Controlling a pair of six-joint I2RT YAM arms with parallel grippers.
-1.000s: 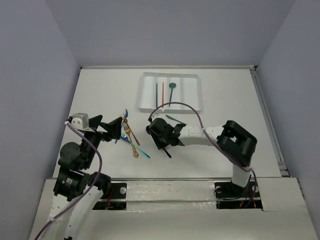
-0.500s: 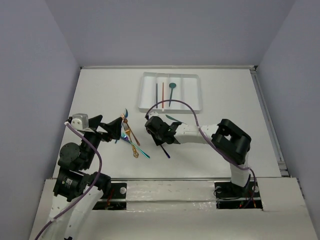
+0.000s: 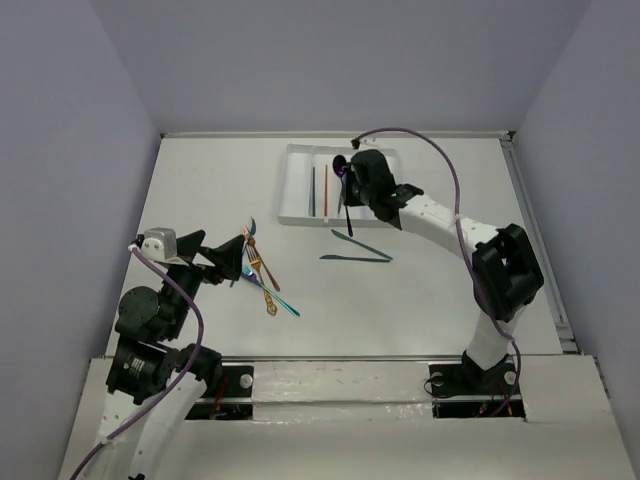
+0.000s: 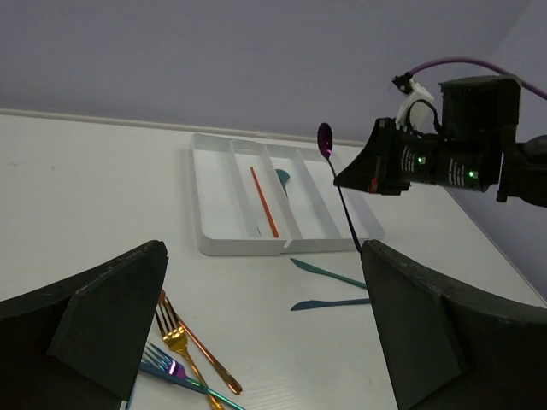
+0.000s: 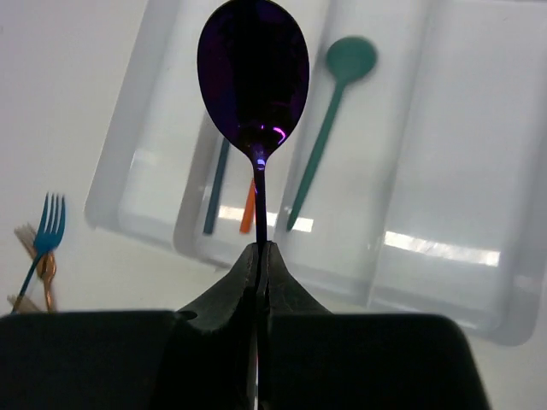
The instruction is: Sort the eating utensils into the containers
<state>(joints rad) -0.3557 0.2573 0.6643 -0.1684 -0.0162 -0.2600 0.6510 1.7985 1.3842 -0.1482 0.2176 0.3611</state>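
Purple spoon [image 5: 254, 73] is off the worktop [image 3: 200, 190], pinched at the handle by the right gripper [image 5: 259, 256], which is clenched tight on it. Bowl points far and up, handle tail hangs near and down. Long axis runs roughly far-near, i.e. along the compartments of the white tray [image 3: 292, 192], but steeply tilted.

Spoon hangs over the tray's mid part. In the wrist view the teal spoon [image 5: 338, 102] lies just right of the bowl in the 3rd compartment from left. Orange stick [image 4: 263, 213] and dark stick [image 3: 313, 190] lie in the 2nd. Can't tell exactly which slot sits under the bowl. Prob. the drop needs a small shift right to join the teal spoon.

R arm is the only one near; left gripper [image 3: 232, 258] is spread wide with nothing in it, well apart at left, by the forks [image 3: 262, 272]. Two teal knives [image 3: 362, 246] lie on the worktop just near of the tray.

Vs 1 s ago: the right gripper was low at near-centre, partly open over the spoon. It has since shut, lifted and swung far to the tray. L arm and fork pile unchanged.
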